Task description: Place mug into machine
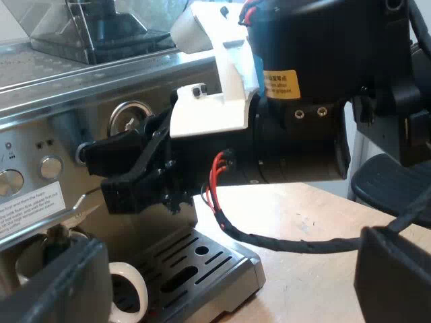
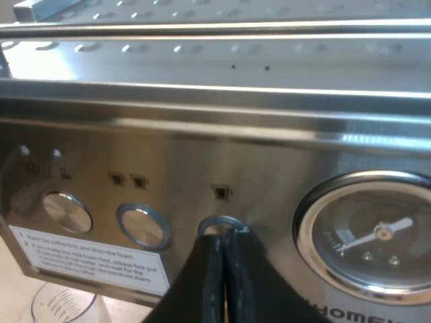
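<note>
Soft overhead light lays pale glare bands across the brushed-steel espresso machine [image 2: 202, 101] above the black right gripper [image 2: 225, 237], glinting on the round gauge [image 2: 374, 235] beside it.

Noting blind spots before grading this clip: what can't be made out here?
Mug, left wrist view: mostly behind a finger of the left gripper; its seat on the drip tray is hidden.
Button, right wrist view: covered by the shut tips of the right gripper; pressed or not, unclear.
Measuring glass, right wrist view: cut off by the frame edge.
</note>
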Tool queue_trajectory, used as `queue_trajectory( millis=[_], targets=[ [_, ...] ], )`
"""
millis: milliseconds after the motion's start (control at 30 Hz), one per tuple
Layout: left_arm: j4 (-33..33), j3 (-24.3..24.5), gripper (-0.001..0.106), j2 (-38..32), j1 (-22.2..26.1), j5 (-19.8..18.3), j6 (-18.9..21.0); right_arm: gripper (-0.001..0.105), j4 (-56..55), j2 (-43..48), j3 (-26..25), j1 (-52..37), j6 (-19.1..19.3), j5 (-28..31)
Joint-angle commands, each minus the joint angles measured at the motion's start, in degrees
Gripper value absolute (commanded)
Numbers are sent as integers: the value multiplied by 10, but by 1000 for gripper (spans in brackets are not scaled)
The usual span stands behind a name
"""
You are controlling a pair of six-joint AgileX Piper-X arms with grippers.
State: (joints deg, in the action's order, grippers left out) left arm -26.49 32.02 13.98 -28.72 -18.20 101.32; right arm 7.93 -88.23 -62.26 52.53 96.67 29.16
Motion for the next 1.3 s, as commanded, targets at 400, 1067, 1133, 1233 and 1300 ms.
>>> queue_trajectory(
  millis=[400, 1067, 1133, 1233, 1300],
  targets=[
    [11, 0, 81, 1, 1, 4, 0, 0, -40, 2, -4, 13, -15, 26],
    [6, 0, 81, 1, 1, 4, 0, 0, 13, 2, -4, 16, 30, 32],
    [6, 0, 81, 1, 1, 4, 0, 0, 13, 2, -4, 11, 30, 32],
    [6, 0, 81, 1, 1, 4, 0, 0, 13, 2, -4, 1, 30, 27],
    [6, 0, 81, 1, 1, 4, 0, 0, 13, 2, -4, -4, 30, 25]
  ],
)
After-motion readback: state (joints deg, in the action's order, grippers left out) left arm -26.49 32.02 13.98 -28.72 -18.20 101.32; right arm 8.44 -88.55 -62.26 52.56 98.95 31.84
